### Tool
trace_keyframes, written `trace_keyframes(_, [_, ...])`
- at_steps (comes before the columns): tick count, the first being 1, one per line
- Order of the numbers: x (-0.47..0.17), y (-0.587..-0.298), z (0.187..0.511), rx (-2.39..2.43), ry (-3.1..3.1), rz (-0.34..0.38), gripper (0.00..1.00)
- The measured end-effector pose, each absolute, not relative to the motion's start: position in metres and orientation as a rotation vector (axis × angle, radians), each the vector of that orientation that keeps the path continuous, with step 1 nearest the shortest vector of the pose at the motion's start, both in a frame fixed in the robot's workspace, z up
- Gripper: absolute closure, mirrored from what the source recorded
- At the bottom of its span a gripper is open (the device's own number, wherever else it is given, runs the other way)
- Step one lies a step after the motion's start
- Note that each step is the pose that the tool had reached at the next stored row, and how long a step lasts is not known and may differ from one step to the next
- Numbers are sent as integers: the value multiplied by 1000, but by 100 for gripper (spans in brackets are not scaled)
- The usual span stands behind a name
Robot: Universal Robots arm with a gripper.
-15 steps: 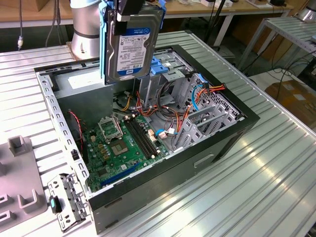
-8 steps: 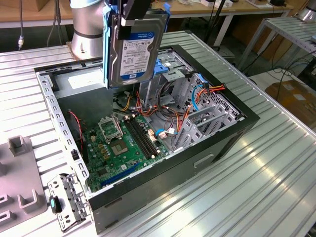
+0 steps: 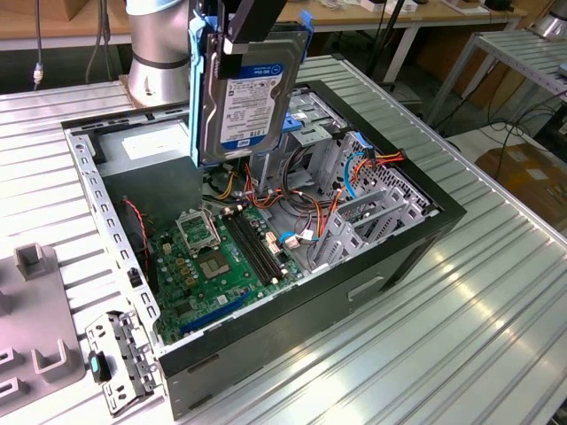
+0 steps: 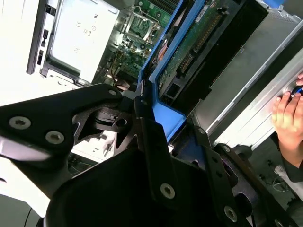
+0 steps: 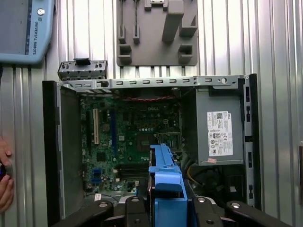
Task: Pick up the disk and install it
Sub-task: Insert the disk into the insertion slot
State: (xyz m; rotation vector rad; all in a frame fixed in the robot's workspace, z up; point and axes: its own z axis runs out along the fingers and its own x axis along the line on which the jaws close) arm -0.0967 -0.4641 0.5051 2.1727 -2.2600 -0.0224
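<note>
My gripper (image 5: 166,208) is clamped on the disk (image 3: 248,93). The disk hangs upright, label toward the camera, in the upper middle of the exterior view, above the open case (image 3: 354,283) and clear of it. The case lies on its side on a ribbed metal table (image 3: 461,354), with the motherboard (image 3: 213,257) facing up. At the lower left of that view a grey fixture plate (image 3: 27,310) lies on the table near the case. In the upper right another metal bench (image 3: 523,49) stands over a floor (image 3: 523,168) strewn with cables. In the second wrist view a person's hand (image 4: 286,111) is beside the case.
</note>
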Motion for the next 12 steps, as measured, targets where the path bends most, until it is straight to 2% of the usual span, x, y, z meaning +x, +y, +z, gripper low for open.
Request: trace_keyframes(12, [-97,-491,505,2173,-2260,-22,63])
